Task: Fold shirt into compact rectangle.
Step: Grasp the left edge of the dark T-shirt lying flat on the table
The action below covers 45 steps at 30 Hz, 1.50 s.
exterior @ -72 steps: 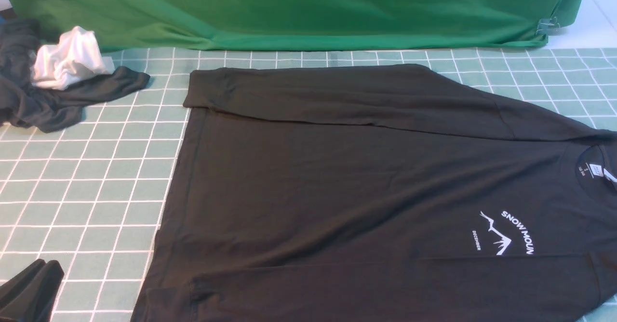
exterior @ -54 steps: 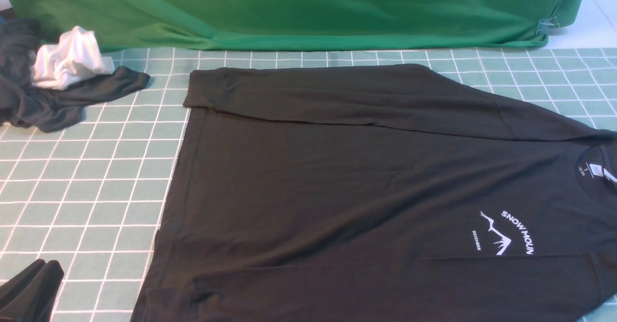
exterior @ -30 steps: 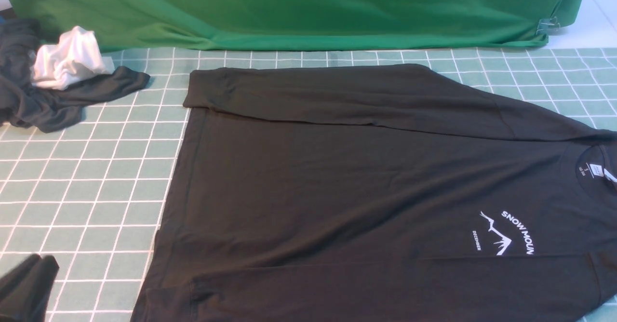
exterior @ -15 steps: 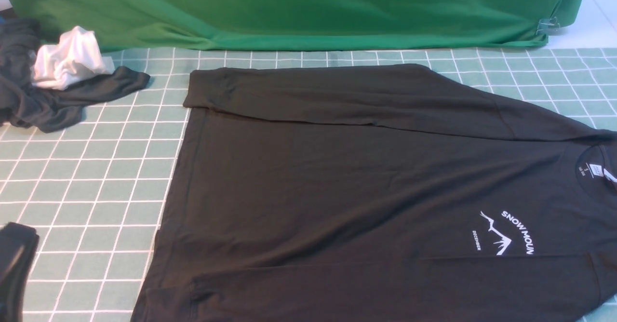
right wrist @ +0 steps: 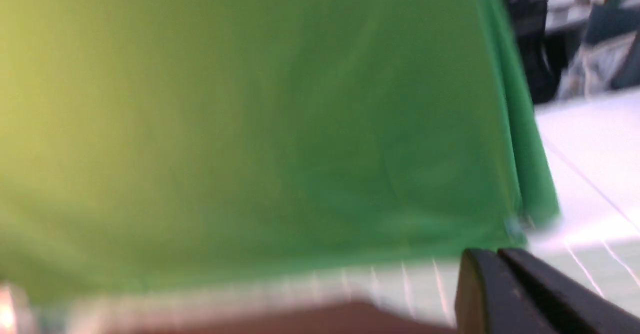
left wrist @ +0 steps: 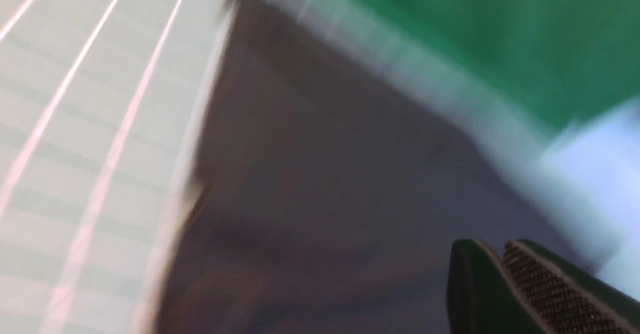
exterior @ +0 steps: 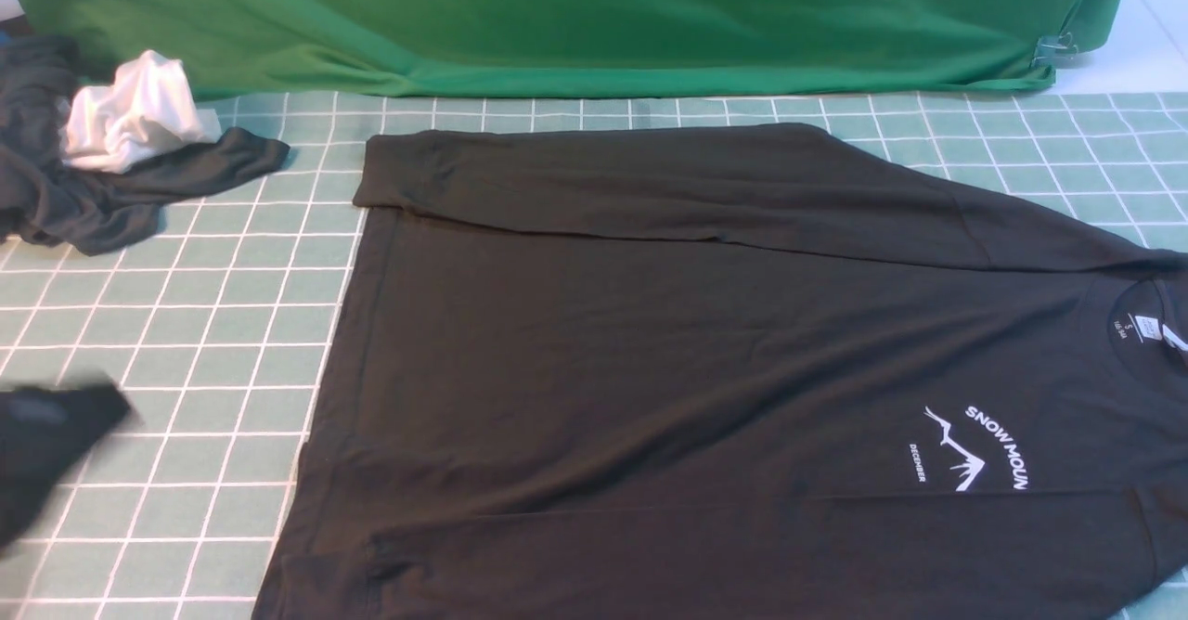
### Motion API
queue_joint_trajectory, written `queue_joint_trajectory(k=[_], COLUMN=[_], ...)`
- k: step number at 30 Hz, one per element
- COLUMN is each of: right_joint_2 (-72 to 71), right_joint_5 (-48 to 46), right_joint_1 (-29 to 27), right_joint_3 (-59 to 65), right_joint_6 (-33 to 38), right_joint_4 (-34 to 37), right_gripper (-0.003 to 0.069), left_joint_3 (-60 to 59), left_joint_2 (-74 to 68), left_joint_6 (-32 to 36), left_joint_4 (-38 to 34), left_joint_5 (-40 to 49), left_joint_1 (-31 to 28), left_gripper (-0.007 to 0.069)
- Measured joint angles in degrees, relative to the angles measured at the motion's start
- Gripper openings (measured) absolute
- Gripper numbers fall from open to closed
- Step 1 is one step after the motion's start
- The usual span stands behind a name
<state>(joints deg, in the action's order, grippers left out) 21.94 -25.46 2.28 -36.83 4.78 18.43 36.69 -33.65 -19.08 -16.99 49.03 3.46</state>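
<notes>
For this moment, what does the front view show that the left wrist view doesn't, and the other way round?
Front only: the logo and neck label, plus a grey garment bunched with a white cloth at far left.
Left wrist only: a clear look at the left gripper, jaws shut on nothing, one cross-hatched pad showing.
Both: the shirt, the green backdrop and the grid mat, though the wrist view is blurred.
</notes>
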Motion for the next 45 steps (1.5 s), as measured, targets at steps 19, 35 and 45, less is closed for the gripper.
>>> queue_joint_trajectory(k=[19,35,45], right_joint_2=[23.0,23.0,23.0], right_joint_5=[-20.6,-20.1,-20.1], right_joint_1=[0.0,0.0,0.0], right_joint_3=[-7.6,-7.6,-7.6], right_joint_6=[6.4,6.4,6.5], right_joint_4=[-0.1,-0.1,-0.1], right_gripper=[0.006,0.0091,0.0098], left_joint_3=[-4.2,-3.7,-1.6], left_joint_2=[-50.4,-51.9,-48.3], left_joint_6=[15.1,15.7,14.7], left_joint_4=[-3.7,-3.6,-4.0], left_joint_5=[-12.4,-13.5,-12.8], left_joint_1=[0.0,0.0,0.0], left_gripper=[0.0254,0.0097,0.001])
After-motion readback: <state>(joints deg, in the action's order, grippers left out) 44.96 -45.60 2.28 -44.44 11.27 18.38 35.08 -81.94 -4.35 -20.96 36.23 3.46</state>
